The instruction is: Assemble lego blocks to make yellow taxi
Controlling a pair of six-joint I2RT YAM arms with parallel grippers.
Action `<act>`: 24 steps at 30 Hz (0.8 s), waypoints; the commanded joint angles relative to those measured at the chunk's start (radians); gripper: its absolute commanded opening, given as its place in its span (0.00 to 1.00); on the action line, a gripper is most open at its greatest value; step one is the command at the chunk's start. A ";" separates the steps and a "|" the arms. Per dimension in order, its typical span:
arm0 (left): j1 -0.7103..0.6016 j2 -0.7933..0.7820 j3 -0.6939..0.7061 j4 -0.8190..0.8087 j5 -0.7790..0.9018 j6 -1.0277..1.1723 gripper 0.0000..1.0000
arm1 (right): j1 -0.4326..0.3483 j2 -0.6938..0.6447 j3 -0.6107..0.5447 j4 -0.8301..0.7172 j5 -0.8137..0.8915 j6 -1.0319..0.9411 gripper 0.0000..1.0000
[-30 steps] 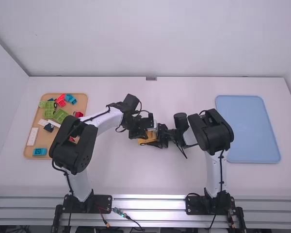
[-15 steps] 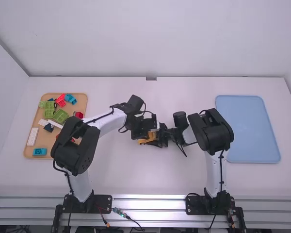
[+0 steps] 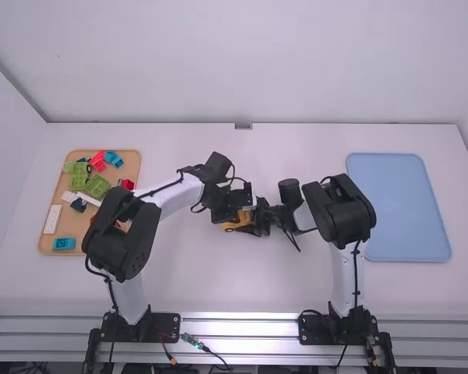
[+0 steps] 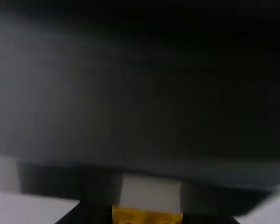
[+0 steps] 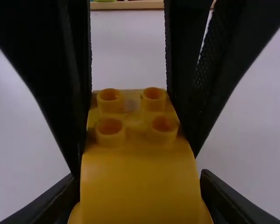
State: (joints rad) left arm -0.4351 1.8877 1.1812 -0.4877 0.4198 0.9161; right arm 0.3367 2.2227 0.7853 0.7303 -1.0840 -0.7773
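Both grippers meet at one yellow block assembly [image 3: 232, 227] near the table's middle: my left gripper [image 3: 238, 213] comes from the left, my right gripper [image 3: 256, 224] from the right. In the right wrist view the yellow block [image 5: 140, 177], its studs showing, sits between the fingers of my right gripper [image 5: 140, 193]; the left arm's black fingers [image 5: 77, 79] press its studded part from both sides. In the left wrist view the yellow piece [image 4: 147, 217] lies between the fingertips of my left gripper [image 4: 148, 219], a pale patch above it; a dark blurred surface hides the rest.
A wooden tray [image 3: 43, 234] at the left holds green, red, blue and white blocks, partly behind the left arm. An empty blue tray [image 3: 398, 206] lies at the right, beyond the right arm's elbow.
Compared with a second ago, the left gripper has shifted slightly right and toward the camera, covering more of the yellow assembly. The right arm has hardly moved. The last half second shows no clear motion.
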 commanded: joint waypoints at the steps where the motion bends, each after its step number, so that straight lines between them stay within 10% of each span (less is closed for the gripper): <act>1: -0.010 0.001 0.038 -0.039 0.018 0.023 0.02 | 0.004 0.019 -0.001 -0.009 0.037 0.010 0.44; 24: 0.342 -0.085 -0.079 -0.223 0.140 0.365 0.02 | 0.002 0.019 0.000 -0.009 0.082 0.013 0.44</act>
State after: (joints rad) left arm -0.0906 1.8259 1.1313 -0.7120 0.5278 1.2064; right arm 0.3374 2.2223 0.7860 0.7357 -1.0622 -0.7700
